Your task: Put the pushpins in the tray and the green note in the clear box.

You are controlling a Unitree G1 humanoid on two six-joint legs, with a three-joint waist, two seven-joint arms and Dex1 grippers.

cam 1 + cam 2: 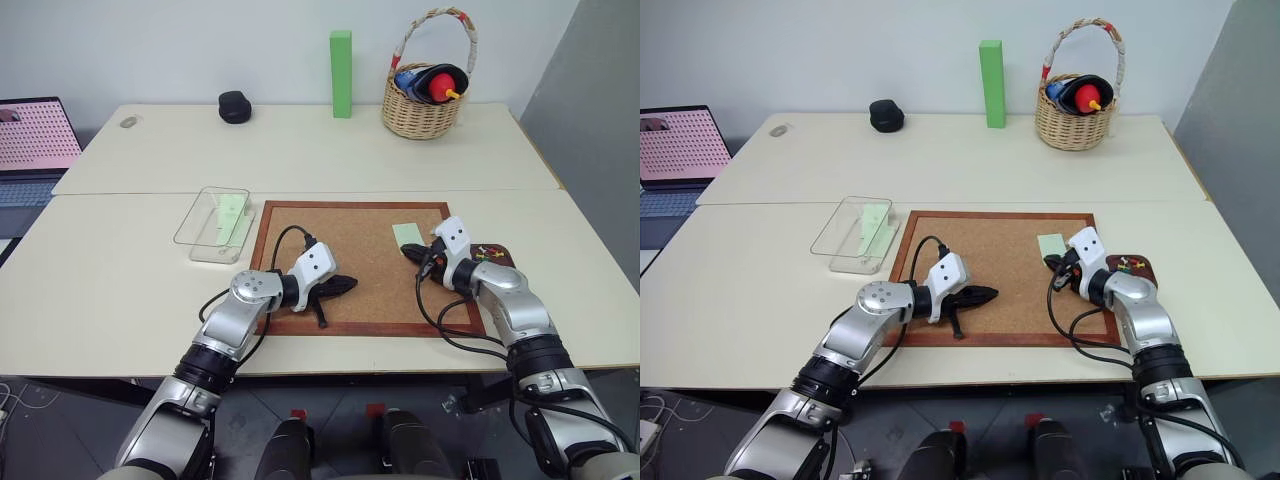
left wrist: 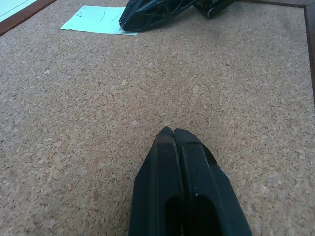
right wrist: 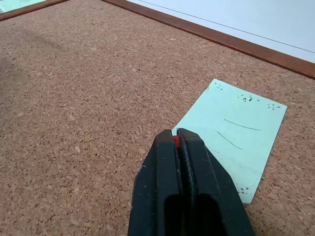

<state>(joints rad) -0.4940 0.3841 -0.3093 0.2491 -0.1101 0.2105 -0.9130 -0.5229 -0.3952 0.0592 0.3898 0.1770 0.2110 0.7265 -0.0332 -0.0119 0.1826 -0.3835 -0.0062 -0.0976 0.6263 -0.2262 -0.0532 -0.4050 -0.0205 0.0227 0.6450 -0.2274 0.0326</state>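
The green note (image 1: 407, 234) lies flat at the right side of the corkboard (image 1: 350, 230). My right gripper (image 3: 175, 135) sits at the note's near corner, shut, with a red pushpin (image 3: 175, 142) head pinched between its fingertips. Just right of the board stands the small dark tray (image 1: 503, 262), holding a few coloured pushpins (image 1: 489, 254). My left gripper (image 1: 350, 285) rests shut and empty over the board's lower left part. The clear box (image 1: 198, 232) stands left of the board with a pale green paper slip (image 1: 232, 214) inside.
A tall green block (image 1: 341, 73) and a wicker basket (image 1: 425, 100) stand at the back of the table. A small black object (image 1: 234, 106) sits at the back left. A laptop (image 1: 35, 140) is at the far left edge.
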